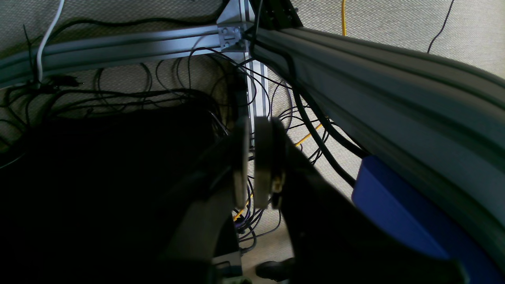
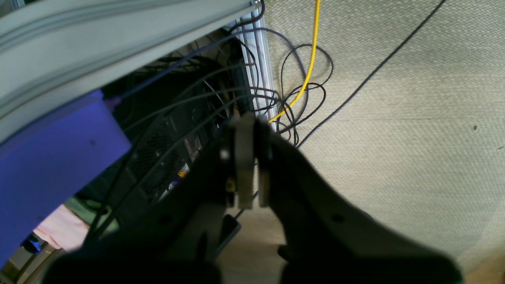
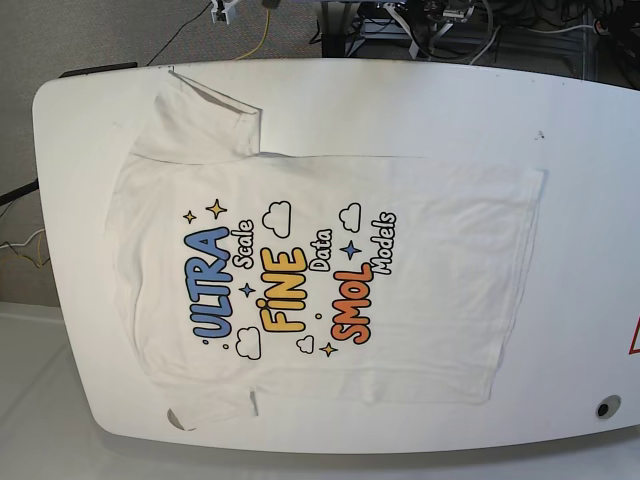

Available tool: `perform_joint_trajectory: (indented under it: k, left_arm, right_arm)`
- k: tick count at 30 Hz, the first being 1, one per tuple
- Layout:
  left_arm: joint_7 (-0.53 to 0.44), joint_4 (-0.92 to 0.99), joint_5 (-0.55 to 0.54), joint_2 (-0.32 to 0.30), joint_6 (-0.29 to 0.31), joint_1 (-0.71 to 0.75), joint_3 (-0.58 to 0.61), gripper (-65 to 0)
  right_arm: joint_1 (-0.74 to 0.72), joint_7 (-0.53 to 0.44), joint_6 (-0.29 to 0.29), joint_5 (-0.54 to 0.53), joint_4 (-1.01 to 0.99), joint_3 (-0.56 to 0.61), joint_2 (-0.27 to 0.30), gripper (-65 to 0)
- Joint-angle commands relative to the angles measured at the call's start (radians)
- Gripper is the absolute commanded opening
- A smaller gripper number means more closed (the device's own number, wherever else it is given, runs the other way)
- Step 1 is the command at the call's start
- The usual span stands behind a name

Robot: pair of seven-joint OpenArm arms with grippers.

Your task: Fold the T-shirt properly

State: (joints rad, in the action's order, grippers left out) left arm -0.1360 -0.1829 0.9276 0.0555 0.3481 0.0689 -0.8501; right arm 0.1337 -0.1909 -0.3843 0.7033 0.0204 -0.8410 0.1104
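The T-shirt [image 3: 320, 270] lies spread flat, print side up, on the white table [image 3: 450, 110] in the base view. Its hem is toward the right and its sleeves [image 3: 205, 125] toward the left. Blue "ULTRA", yellow "FINE" and orange "SMOL" show on it. Neither arm shows in full in the base view. In the left wrist view my left gripper [image 1: 251, 132] is shut on nothing and hangs over floor cables beside the table frame. My right gripper [image 2: 253, 126] is likewise shut and empty in the right wrist view, over carpet and cables. Neither wrist view shows the shirt.
An aluminium frame rail [image 1: 118, 47] and tangled black and yellow cables [image 1: 311, 134] lie below the left gripper. A blue panel [image 2: 51, 157] and a dark computer case [image 2: 165, 154] sit near the right gripper. A small round fitting [image 3: 602, 407] marks the table's right corner.
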Motion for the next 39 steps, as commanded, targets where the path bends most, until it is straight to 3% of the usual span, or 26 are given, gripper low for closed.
perform_joint_trajectory:
  k: [1, 13, 29, 35, 39]
  left_arm:
    - [0.000, 0.011, 0.004, -0.013, 0.017, 0.025, 0.089, -65.0]
    - [-0.011, 0.008, -0.026, -0.016, 0.018, 0.022, 0.130, -65.0]
    - [0.024, -0.040, -0.266, -0.026, 0.013, 0.037, 0.172, -65.0]
    - [0.021, -0.039, -0.282, -0.030, 0.015, 0.047, 0.165, -65.0]
    - [0.017, -0.029, -0.236, -0.027, 0.018, 0.061, 0.151, -65.0]
  right_arm:
    - [0.004, -0.015, -0.020, 0.005, 0.050, 0.021, 0.006, -65.0]
    - [0.008, -0.033, -0.034, 0.011, 0.062, 0.042, 0.004, -65.0]
    - [0.010, -0.024, -0.011, 0.002, 0.060, 0.032, 0.004, -65.0]
    - [0.013, -0.020, -0.008, -0.001, 0.056, 0.023, 0.006, -65.0]
    - [0.018, -0.015, -0.004, 0.003, 0.047, 0.017, 0.007, -65.0]
